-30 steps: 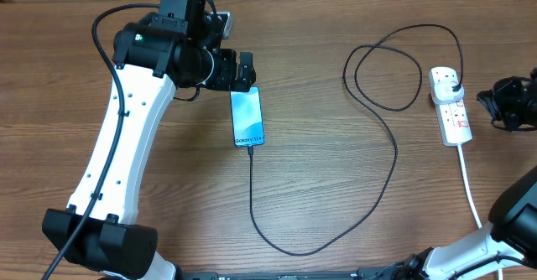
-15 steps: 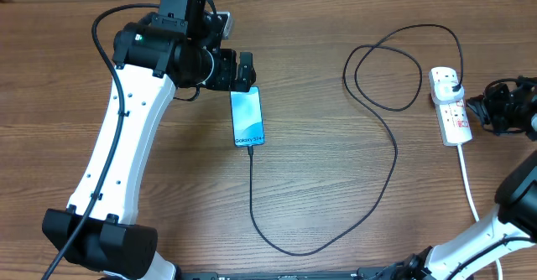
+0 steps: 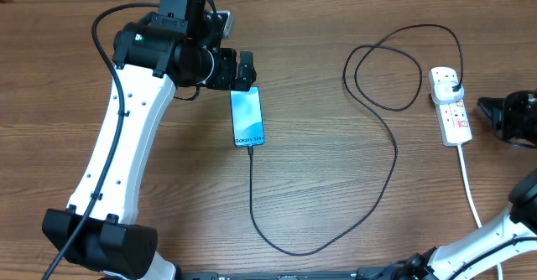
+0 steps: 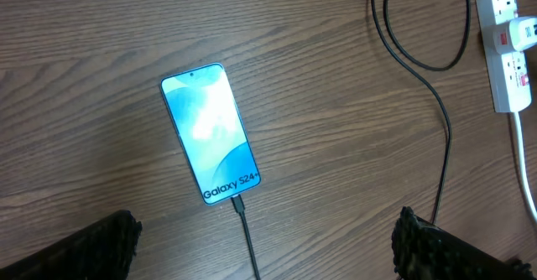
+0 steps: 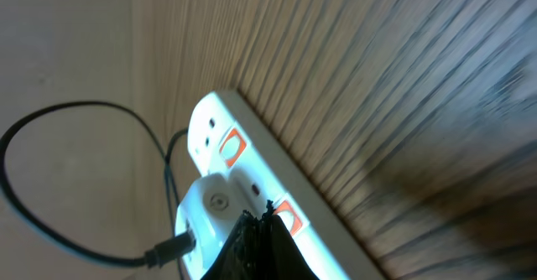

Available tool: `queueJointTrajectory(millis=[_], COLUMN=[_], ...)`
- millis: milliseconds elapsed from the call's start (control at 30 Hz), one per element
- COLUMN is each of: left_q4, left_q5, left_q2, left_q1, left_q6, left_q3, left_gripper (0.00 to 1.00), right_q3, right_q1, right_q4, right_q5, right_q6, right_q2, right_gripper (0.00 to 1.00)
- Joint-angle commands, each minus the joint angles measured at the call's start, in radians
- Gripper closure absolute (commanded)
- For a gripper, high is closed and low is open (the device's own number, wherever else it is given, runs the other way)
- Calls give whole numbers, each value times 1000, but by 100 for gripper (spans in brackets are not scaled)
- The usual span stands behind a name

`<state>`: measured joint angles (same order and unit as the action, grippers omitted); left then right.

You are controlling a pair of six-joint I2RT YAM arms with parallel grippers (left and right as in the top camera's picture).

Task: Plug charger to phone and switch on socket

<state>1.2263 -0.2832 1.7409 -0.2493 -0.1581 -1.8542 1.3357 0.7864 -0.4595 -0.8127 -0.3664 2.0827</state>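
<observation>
The left fingers (image 4: 109, 246) stand wide apart over the wooden surface (image 4: 336, 146), with one Galaxy S24+ phone (image 4: 210, 133) ahead between them and one black charger cable (image 4: 245, 230) plugged into its near end. The right fingers (image 5: 256, 246), pressed together, point at one white power strip (image 5: 243, 167) close ahead. Only the right wrist view shows its two red switches (image 5: 232, 146) up close.

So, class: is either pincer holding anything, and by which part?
Nothing is held. The left pincer hangs open, clear of the phone; the right pincer is shut on nothing near the socket.
</observation>
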Motion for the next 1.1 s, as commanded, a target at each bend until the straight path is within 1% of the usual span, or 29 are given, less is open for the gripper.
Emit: queueJointTrajectory(millis=[0, 267, 367, 567, 1067], left_q4=[-4, -9, -12, -13, -12], left_q5=[2, 2, 2, 2, 2], left_q2=[0, 0, 0, 0, 0], left_q1=[-6, -6, -6, -6, -6], left_q6=[0, 0, 0, 0, 0], left_q3=[-7, -7, -7, -7, -7], left_gripper=[0, 1, 0, 0, 0], right_q3=[-10, -22, -45, -89, -126], right_q1=[-9, -53, -57, -57, -64], right_q4=[10, 26, 49, 100, 163], right_q5=[-64, -5, 31, 34, 34], right_q6=[4, -1, -31, -50, -53], right_q2=[7, 7, 7, 7, 7], right_gripper=[96, 96, 96, 96, 96])
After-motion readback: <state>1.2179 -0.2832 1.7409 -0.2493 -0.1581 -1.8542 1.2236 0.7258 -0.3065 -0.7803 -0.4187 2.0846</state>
